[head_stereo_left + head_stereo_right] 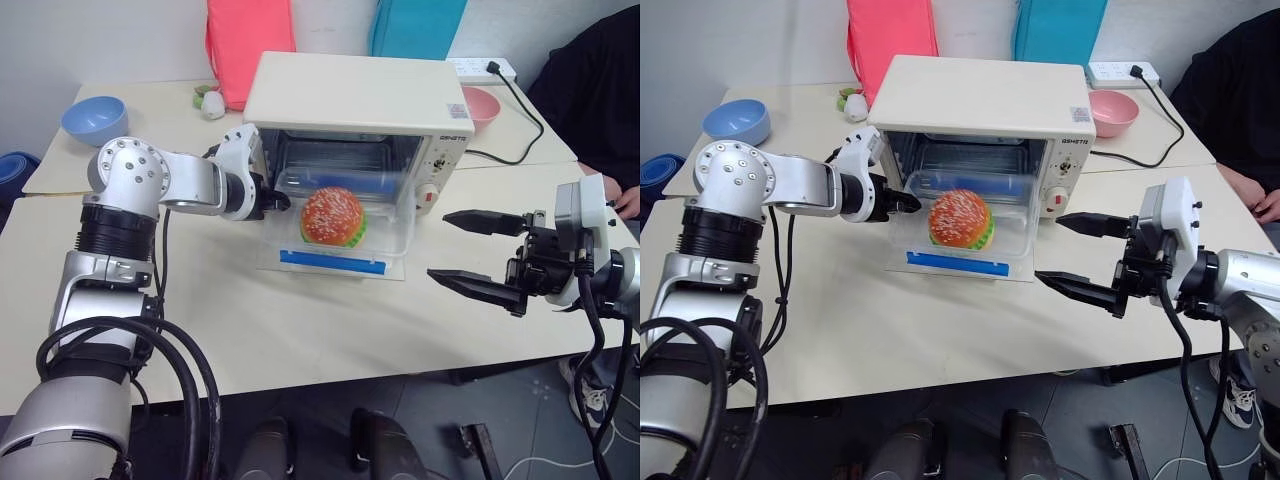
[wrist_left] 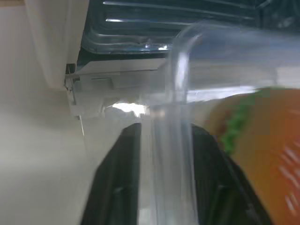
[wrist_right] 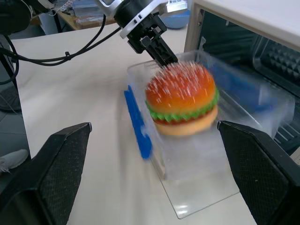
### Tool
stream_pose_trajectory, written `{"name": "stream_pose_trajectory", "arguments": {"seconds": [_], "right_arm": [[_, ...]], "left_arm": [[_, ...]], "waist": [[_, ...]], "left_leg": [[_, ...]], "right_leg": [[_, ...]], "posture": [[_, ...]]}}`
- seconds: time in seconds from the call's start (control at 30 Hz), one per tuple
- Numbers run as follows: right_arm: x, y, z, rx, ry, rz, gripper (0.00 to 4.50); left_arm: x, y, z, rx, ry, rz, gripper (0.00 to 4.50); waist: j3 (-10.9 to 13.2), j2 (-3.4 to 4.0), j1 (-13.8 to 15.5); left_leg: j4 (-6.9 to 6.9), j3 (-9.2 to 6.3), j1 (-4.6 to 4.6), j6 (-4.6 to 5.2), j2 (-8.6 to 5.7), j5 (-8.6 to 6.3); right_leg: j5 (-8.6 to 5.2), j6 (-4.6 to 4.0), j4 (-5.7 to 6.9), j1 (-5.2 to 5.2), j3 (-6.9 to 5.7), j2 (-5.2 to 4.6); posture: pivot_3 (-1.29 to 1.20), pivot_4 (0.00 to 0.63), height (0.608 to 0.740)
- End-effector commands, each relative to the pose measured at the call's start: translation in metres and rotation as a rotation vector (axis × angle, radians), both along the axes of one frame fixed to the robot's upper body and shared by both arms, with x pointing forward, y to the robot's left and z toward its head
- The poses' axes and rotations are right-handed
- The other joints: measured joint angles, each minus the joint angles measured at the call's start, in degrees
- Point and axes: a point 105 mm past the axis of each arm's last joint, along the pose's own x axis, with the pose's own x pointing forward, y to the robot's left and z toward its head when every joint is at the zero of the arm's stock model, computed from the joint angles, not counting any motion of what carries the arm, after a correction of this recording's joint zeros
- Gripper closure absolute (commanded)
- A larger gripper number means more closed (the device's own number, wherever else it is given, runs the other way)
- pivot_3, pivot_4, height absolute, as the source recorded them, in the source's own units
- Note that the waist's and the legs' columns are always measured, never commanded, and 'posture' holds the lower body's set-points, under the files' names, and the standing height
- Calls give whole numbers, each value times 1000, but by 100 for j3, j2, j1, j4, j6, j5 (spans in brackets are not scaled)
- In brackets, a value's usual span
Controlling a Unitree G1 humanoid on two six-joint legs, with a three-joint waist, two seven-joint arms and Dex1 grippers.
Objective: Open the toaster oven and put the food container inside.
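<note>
Clear rectangular plastic food container (image 1: 340, 225) with sesame-bun burger, wall pinched between left hand (image 1: 277, 201) fingers, resting on lowered glass door of cream-white boxy toaster oven (image 1: 360, 110). Right hand (image 1: 470, 252) spread wide, empty. Oven lettering unreadable. Pale bench (image 1: 300, 320), white wall.

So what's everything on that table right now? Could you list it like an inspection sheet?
Surface: pale table, mostly bare in front.
Job's things: toaster oven open, its glass door lying flat; food container with burger sits on the door, partly inside.
Clutter: blue bowl, pink bowl, small white-and-green item.
Grippers: left gripper straddles the container's wall; right gripper open, holding nothing.
Cables: power strip with black cord.
Surroundings: seated person; pink and blue bags.
</note>
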Motion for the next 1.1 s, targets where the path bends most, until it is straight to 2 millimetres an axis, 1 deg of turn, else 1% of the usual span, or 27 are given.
{"name": "stream_pose_trajectory", "arguments": {"seconds": [0.03, 0.1, 0.13, 0.17, 0.3, 0.43, 0.47, 0.5, 0.53, 0.57, 0.6, 0.67, 0.7, 0.73, 0.8, 0.87, 0.9, 0.93, 0.97, 1.03, 1.1], "right_arm": [[-1, 0, 8, -7, -50, -7, 0], [0, 0, 7, -6, -50, -12, 0], [0, -1, 7, -7, -50, -17, 0], [1, -1, 6, -7, -50, -21, 0], [3, -3, 4, -13, -47, -44, 0], [2, -2, 0, -9, -37, -47, 0], [1, 0, -1, -2, -27, -44, 0], [-1, 1, -3, 3, -11, -37, 184], [-2, 3, -5, 6, -1, -33, 400], [-3, 3, -6, 10, 9, -28, 619], [-5, 5, -9, 12, 23, -24, 933], [-10, 11, -17, 21, 62, 4, 1627], [-12, 15, -21, 26, 80, 13, 1938], [-13, 17, -23, 30, 91, 18, 2279], [-13, 22, -33, 31, 121, 26, 2926], [-14, 28, -42, 26, 140, 37, 3658], [-13, 32, -47, 27, 153, 41, 4007], [-11, 35, -51, 26, 160, 44, 4369], [-9, 38, -56, 18, 163, 43, 4441], [-3, 43, -65, -10, 158, 33, 4441], [8, 45, -72, -34, 146, -5, 4441]], "left_arm": [[3, 7, 15, 8, -59, 21, 2146], [4, 12, 18, 16, -83, 37, 1534], [5, 14, 22, 15, -107, 37, 1325], [4, 15, 27, 4, -129, 28, 1006], [-9, 15, 53, -85, -277, -77, 1006], [-28, 24, 75, -216, -410, -172, 1006], [-39, 27, 83, -266, -460, -226, 1006], [-59, 28, 92, -343, -519, -335, 1180], [-73, 29, 97, -385, -558, -415, 1400], [-90, 28, 98, -410, -578, -508, 1603], [-106, 28, 94, -424, -574, -602, 1873], [-131, 27, 71, -390, -504, -745, 2528], [-137, 27, 58, -359, -476, -786, 2800], [-140, 27, 50, -336, -462, -811, 3121], [-145, 26, 25, -236, -427, -874, 3696], [-147, 26, 6, -160, -407, -928, 4370], [-147, 26, -3, -132, -400, -945, 4500], [-147, 26, -9, -115, -396, -958, 4500], [-144, 25, -15, -103, -396, -957, 4500], [-135, 23, -25, -85, -403, -937, 4500], [-124, 19, -33, -29, -423, -911, 4500]], "waist": [[0, 0, 2], [0, 0, 3], [0, 0, 6], [0, 0, 8], [0, 0, -5], [0, 0, -9], [0, 0, -12], [0, 0, -26], [0, 0, -35], [0, 0, -34], [0, 0, -40], [0, 0, -40], [-1, 1, -37], [-1, 1, -37], [0, 0, -10], [0, 0, 7], [-1, 0, 7], [-1, 0, 4], [-1, 0, 0], [-1, 0, -3], [-1, 1, -5]], "left_leg": [[0, 0, -3, 1, -2, 0], [0, 2, -10, 2, -5, 1], [1, 3, -14, 3, -7, 1], [1, 4, -15, 4, -8, 2], [0, 8, -18, 4, -10, 2], [0, 12, -16, 3, -9, 3], [1, 13, -15, 2, -8, 3], [3, 14, -15, 2, -8, 5], [2, 18, -14, 2, -6, 6], [2, 20, -13, 1, -4, 5], [3, 20, -15, 1, -2, 5], [3, 19, -12, 1, -3, 5], [4, 19, -13, 1, -3, 5], [2, 19, -9, 1, -5, 5], [4, 22, -4, 6, -10, 7], [3, 17, -6, 11, -13, 10], [1, 13, -10, 13, -13, 13], [-2, 13, -10, 11, -9, 14], [-4, 13, -13, 13, -7, 12], [-7, 11, -14, 44, -1, 14], [-7, 11, -19, 43, -1, 16]], "right_leg": [[0, 0, 1, -4, 0, -3], [0, 1, 5, -13, 0, -7], [1, 1, 9, -19, 0, -9], [1, 1, 11, -22, 0, -11], [0, 1, 12, -26, 0, -15], [0, 1, 18, -30, 4, -18], [0, 1, 22, -30, 5, -18], [0, 1, 24, -31, 5, -18], [0, 0, 26, -33, 9, -18], [-1, -1, 29, -34, 12, -26], [-1, -1, 27, -35, 11, -33], [-2, -4, 29, -34, 12, -37], [-2, -4, 25, -33, 12, -37], [-3, -5, 22, -31, 13, -41], [-7, -13, 15, -30, 15, -50], [1, -24, 10, -29, 16, -56], [10, -32, 3, -30, 19, -60], [22, -41, -13, -26, 24, -63], [30, -49, -22, -26, 31, -65], [36, -53, -27, -25, 35, -66], [38, -50, -24, -31, 36, -66]], "posture": [[0, 150, 740], [0, 150, 740], [0, 150, 740], [0, 150, 740], [0, 150, 740], [0, 150, 740], [0, 150, 740], [0, 150, 740], [0, 150, 740], [0, 150, 740], [0, 150, 740], [0, 150, 740], [0, 150, 740], [0, 150, 740], [0, 150, 740], [0, 150, 740], [0, 150, 740], [0, 150, 740], [0, 150, 740], [0, 150, 740], [0, 150, 740]]}}
